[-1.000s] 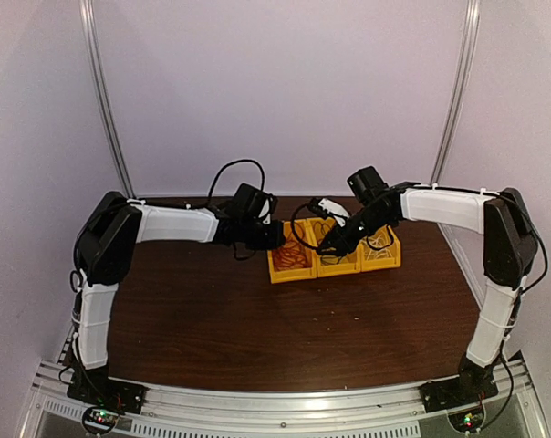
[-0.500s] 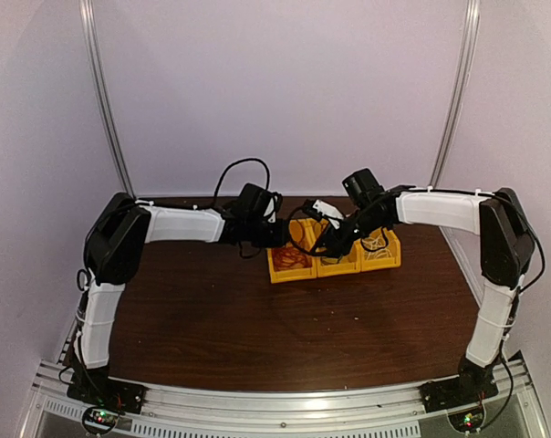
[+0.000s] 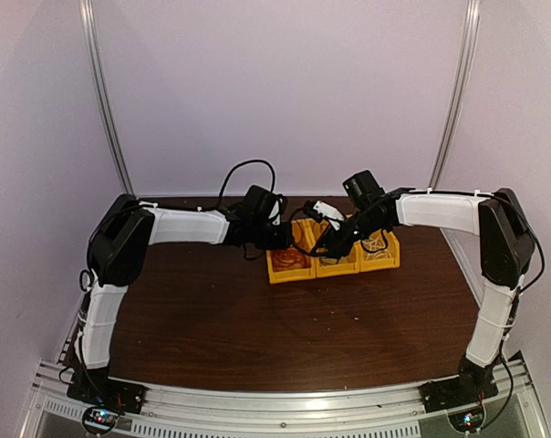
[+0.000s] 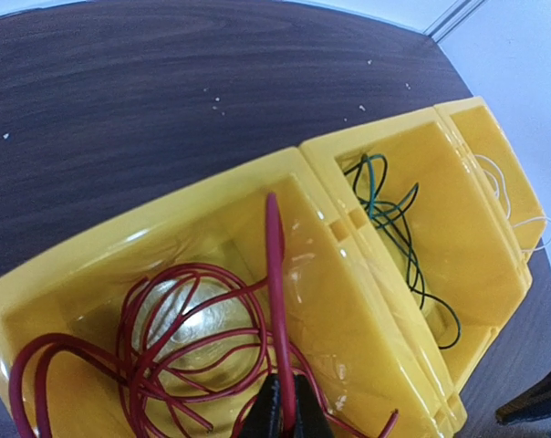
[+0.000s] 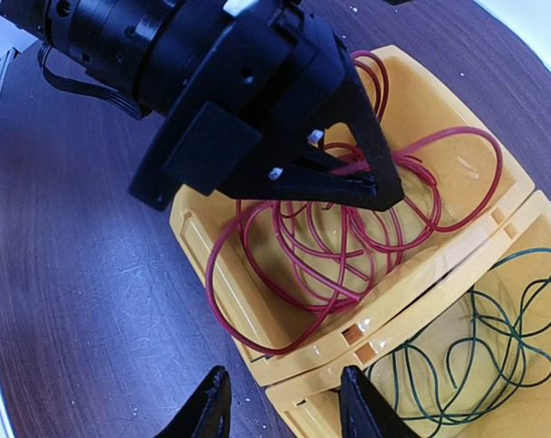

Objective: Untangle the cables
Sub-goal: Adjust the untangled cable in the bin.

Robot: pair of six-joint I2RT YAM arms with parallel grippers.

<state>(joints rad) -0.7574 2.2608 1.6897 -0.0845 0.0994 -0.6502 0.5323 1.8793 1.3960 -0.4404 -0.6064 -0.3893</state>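
My left claw (image 4: 283,401) is clenched on one strand of the red cable (image 4: 275,292), and it hangs over the left bin (image 4: 166,205) where the rest of that cable lies in loose loops. The right claw (image 5: 285,406) is released with nothing between its fingers, and it hovers over the wall shared by the left bin and the middle bin (image 4: 458,237).

The dark cable (image 4: 378,205) sits alone in the middle bin. The white cable (image 4: 497,182) seems to lie in the right bin (image 4: 485,119), though only a few pale curves show at the edge of my left wrist view.

I judge these wires to be light, springy and slick. A lifted strand will probably drag its neighbouring loops up with it. A free end or a single outer loop is the better place to grip, not the heap in the middle.

The bin walls are tall, and a trailing loop could snag on a rim or tug a bin along. The two claws are close together over the left bin, so room there is tight. The table (image 3: 257,319) in front of the bins offers open space to draw a cable out.
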